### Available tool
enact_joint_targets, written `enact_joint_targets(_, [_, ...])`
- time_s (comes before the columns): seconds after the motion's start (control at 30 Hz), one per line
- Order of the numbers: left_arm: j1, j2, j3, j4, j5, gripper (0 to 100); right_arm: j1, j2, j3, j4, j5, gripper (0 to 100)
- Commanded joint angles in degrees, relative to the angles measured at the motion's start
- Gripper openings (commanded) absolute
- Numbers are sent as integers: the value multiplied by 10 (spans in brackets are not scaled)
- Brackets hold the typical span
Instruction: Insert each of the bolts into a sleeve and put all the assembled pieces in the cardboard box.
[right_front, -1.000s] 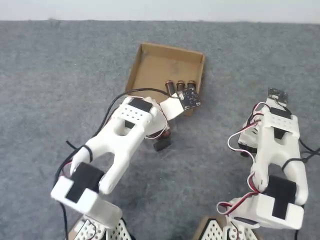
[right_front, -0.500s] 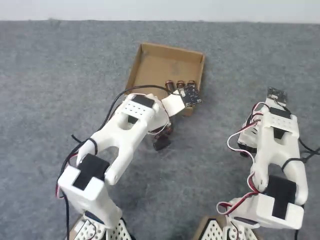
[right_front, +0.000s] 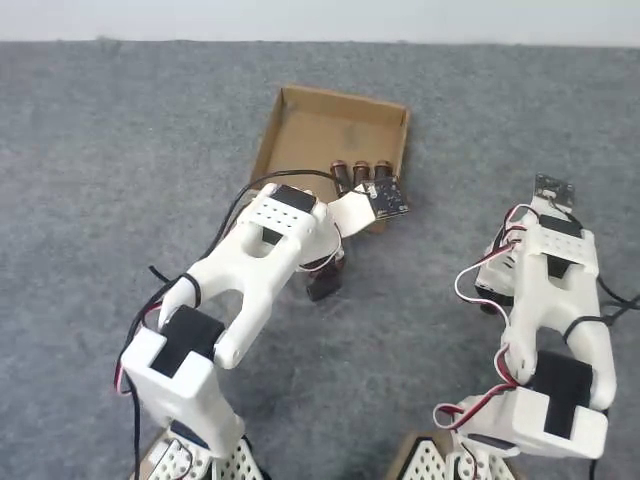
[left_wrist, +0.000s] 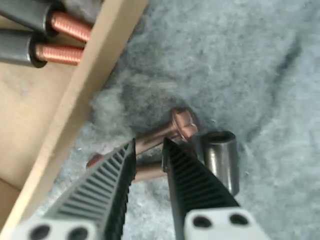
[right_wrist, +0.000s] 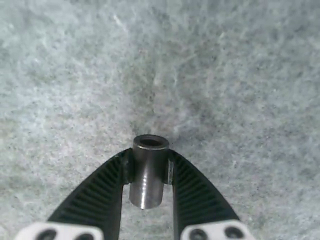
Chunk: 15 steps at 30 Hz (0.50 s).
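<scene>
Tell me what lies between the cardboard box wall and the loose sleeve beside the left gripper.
Copper bolts lie on the carpet between the cardboard box wall and the loose sleeve, as the left wrist view shows.

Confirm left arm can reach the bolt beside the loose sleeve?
Likely yes: the left end effector, open, sits just over the bolt with nothing covering it. The sleeve and box wall lie close alongside.

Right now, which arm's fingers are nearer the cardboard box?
Left. The left fingers hang just outside the wall of the cardboard box, over a loose bolt; the right fingers are well off to the side, holding a sleeve.
</scene>
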Motion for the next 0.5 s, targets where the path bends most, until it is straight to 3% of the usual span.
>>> enact_joint_targets(0.0, [11,-8,-13,10,-5,92,-7,-7,-5,-8,12,7])
enact_joint_targets(0.23, [27,18,-29,60,-5,93,-7,-7,-5,-8,12,7])
enact_joint_targets(0.47, [27,47,-58,49,-3,93,-7,-7,-5,-8,12,7])
